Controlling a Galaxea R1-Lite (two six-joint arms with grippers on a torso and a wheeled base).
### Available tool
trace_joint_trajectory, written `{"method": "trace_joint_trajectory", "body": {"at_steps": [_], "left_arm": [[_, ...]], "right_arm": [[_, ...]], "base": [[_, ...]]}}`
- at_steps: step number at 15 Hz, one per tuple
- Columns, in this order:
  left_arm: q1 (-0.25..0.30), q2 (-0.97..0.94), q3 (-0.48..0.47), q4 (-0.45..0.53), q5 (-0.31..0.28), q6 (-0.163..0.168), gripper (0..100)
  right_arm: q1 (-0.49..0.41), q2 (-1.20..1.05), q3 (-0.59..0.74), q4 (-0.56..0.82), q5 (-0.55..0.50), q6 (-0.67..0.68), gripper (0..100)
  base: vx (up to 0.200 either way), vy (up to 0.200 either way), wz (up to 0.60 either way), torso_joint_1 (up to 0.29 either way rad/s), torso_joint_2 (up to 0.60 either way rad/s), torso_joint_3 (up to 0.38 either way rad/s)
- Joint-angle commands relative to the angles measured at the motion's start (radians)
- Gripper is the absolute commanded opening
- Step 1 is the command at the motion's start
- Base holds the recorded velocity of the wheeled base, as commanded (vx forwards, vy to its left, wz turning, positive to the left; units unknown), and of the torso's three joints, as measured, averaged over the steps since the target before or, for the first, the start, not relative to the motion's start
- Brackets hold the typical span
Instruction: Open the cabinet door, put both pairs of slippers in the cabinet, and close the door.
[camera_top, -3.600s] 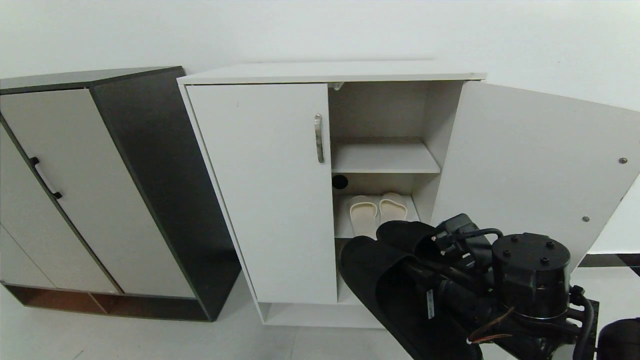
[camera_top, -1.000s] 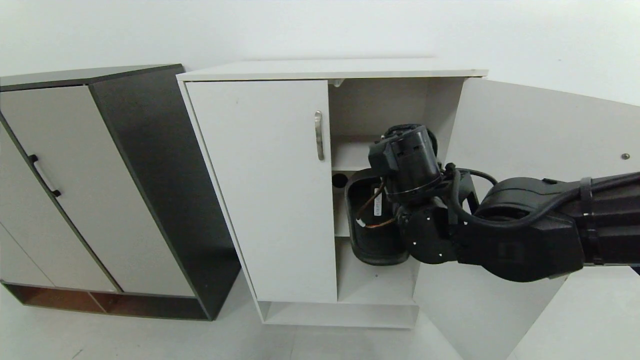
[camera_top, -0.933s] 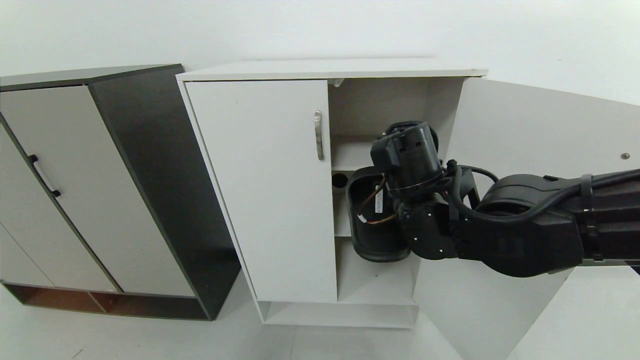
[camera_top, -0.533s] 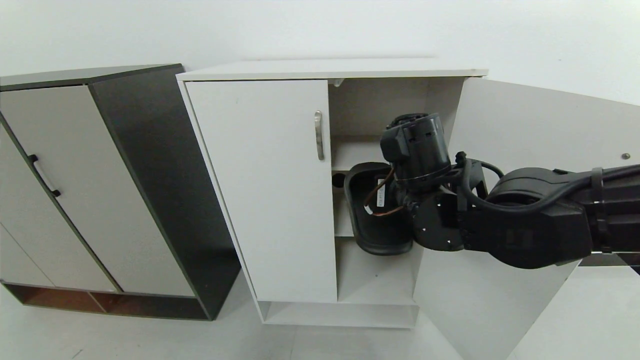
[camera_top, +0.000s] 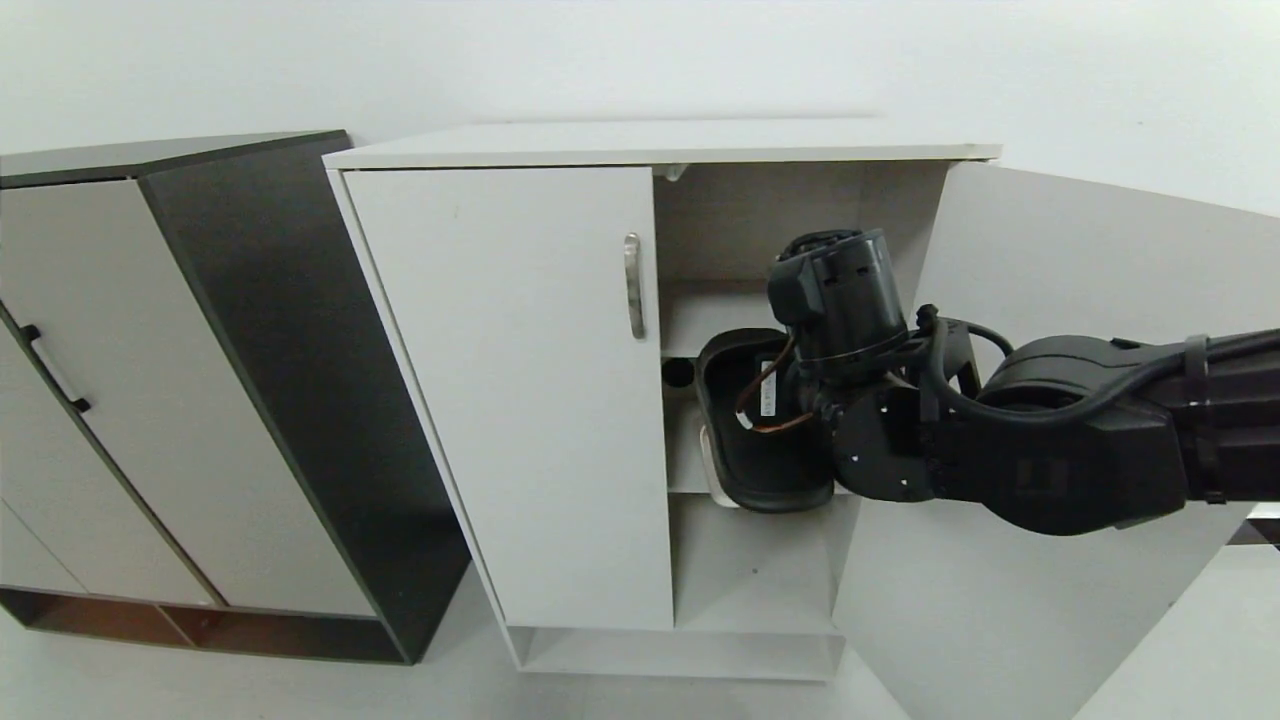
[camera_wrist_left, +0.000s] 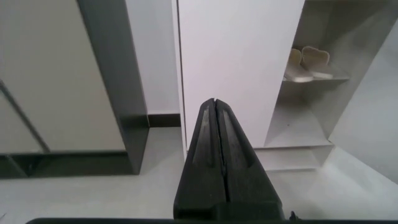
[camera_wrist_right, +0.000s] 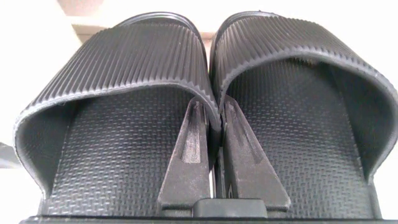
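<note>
A pair of black slippers (camera_top: 760, 440) hangs footbeds-out in the open right half of the white cabinet (camera_top: 660, 145), level with its middle shelf. My right gripper (camera_wrist_right: 214, 149) is shut on the black slippers (camera_wrist_right: 143, 81), pinching the two inner strap edges together. A pair of cream slippers (camera_wrist_left: 308, 62) lies on that middle shelf; in the head view just a sliver of the cream slippers (camera_top: 706, 462) peeks out beside the black pair. My left gripper (camera_wrist_left: 214, 102) is shut on nothing, low in front of the cabinet's closed left door (camera_wrist_left: 236, 56).
The cabinet's right door (camera_top: 1050, 620) stands swung wide open under my right arm. Its left door (camera_top: 520, 380), with a metal handle (camera_top: 632, 285), is closed. A dark cabinet (camera_top: 250, 350) stands apart from the white one on the left. Bare floor (camera_wrist_left: 155, 162) lies in front.
My right arm has lifted the black slippers from low in front of the cabinet up to the middle shelf opening. The head camera has also shifted nearer the cabinet.
</note>
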Motion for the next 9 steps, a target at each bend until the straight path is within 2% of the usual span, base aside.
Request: {"method": "trace_joint_trajectory", "body": {"at_steps": [1,9], "left_arm": [[0.0,0.0,0.0,-0.001,0.0,0.0,0],[0.0,0.0,0.0,-0.001,0.0,0.0,0]], "right_arm": [[-0.003,0.0,-0.003,-0.002,0.001,-0.004,0],[-0.015,0.029,-0.026,-0.024,0.001,-0.029,0]], "base": [[0.2,0.0,0.0,0.002,0.01,0.007],[0.2,0.0,0.0,0.002,0.0,0.005]]}}
